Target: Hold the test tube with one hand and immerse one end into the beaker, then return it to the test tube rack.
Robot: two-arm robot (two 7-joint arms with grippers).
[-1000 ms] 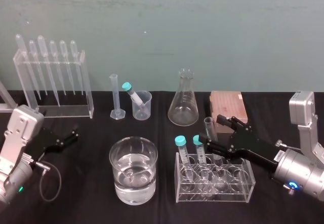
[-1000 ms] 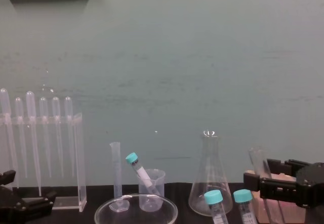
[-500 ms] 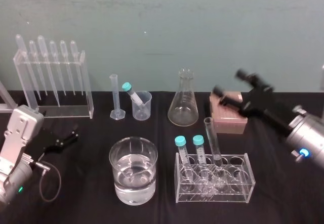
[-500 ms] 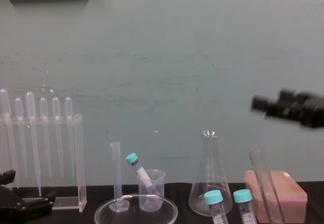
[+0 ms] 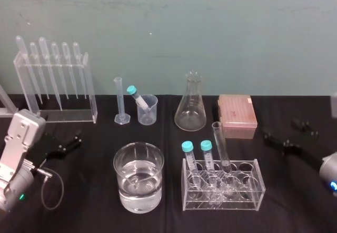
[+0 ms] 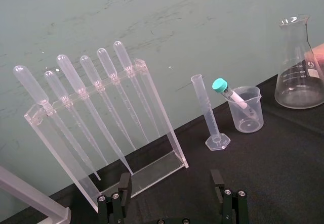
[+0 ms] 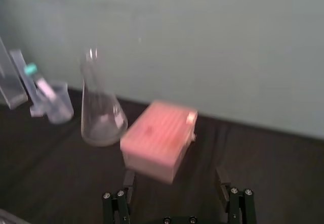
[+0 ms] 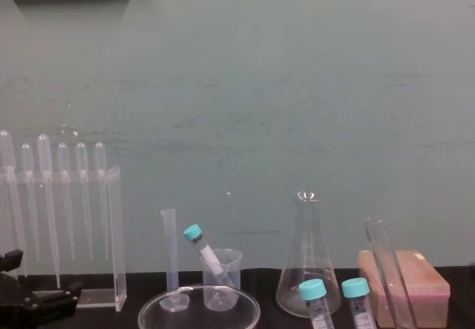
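Far right on tabletop [image 5: 89,201], R claw [image 5: 280,129] sat open, apart from test tube [image 5: 220,146] standing in test tube rack [image 5: 247,197]. L claw [image 6: 171,182] open, parked left. Judged: any pull-back should stay wide of rack.

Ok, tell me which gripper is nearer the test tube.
Right. The right gripper is a short way right of the test tube; the left gripper is far to its left, past the beaker.

Clr beaker [image 5: 138,200], teal caps [image 5: 187,147], pink box [image 5: 237,113].

Clear glossy glass test tube [image 5: 220,146] and beaker [image 5: 121,178]; matt black table surface [image 5: 95,154].
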